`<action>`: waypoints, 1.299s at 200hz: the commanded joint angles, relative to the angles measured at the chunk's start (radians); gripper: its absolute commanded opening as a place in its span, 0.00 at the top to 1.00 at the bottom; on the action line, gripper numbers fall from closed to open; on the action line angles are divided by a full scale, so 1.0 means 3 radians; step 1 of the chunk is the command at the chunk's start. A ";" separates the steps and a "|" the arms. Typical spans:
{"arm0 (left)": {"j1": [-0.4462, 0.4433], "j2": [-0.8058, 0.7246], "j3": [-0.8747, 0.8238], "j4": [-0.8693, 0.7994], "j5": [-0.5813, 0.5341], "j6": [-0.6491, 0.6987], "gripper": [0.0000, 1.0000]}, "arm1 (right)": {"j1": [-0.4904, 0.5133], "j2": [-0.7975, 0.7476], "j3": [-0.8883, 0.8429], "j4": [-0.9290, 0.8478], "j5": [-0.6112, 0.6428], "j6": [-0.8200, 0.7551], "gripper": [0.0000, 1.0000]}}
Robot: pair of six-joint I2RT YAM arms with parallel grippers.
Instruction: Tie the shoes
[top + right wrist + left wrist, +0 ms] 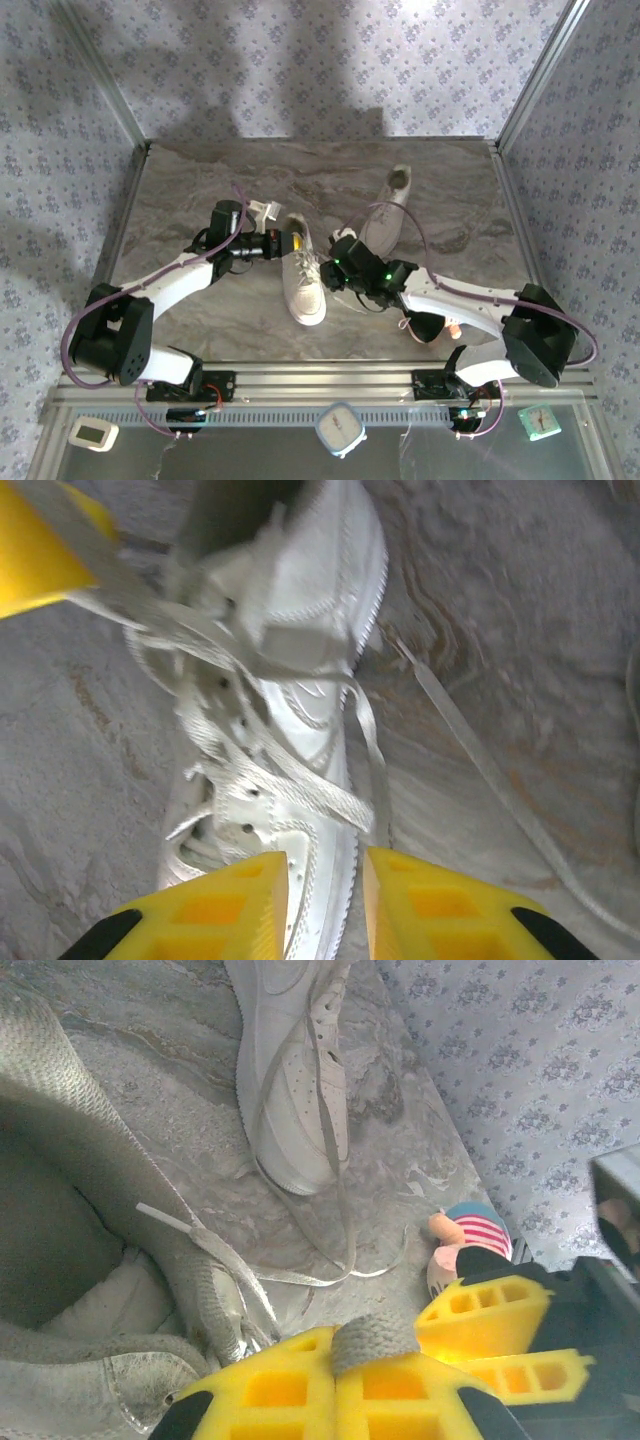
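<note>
The near shoe (pixel 303 280) is placed mid-table (pixel 200 200), its long axis running 12 to 6 o'clock in the top view, heel at 12 and toe at 6. Its open mouth (pixel 60 1230) is seen from the left wrist, and grey lining and a pale insole are seen inside it. The second shoe (pixel 385 215) is found at about 2 o'clock from the first and apart from it. Its long axis is angled from 1 to 7 o'clock, and its perforated toe cap (pixel 295 1150) is turned toward the near shoe.

Both shoes are untied. A loose strand (pixel 470 750) is trailed over the table at the near shoe's 3 o'clock side, and another (pixel 340 1250) is looped off the second shoe's toe.

The left gripper (pixel 292 240) is held at the near shoe's heel end. Its jaws are pressed fully together on a flat woven lace (pixel 375 1345) of that shoe.

The right gripper (pixel 328 268) is held over the near shoe from its 3 o'clock side. Its fingers (pixel 430 910) are parted by a narrow gap, the shoe's edge is seen through that gap, and nothing is gripped.

A small plush toy (pixel 465 1235) is seen on the table beyond the left gripper.
</note>
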 commanded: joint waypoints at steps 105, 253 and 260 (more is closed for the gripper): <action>0.0011 -0.0017 0.0056 -0.0036 -0.0155 -0.0058 1.00 | -0.0233 0.0673 0.0476 0.0253 -0.0864 -0.0878 0.64; 0.0013 0.0029 0.0047 0.0000 -0.0109 -0.0048 1.00 | -0.0317 0.0844 0.0528 0.0309 -0.1012 -0.0896 0.84; 0.0011 0.0028 0.0054 0.0000 -0.0110 -0.0043 1.00 | -0.0318 0.0822 0.0516 0.0307 -0.1008 -0.0895 0.86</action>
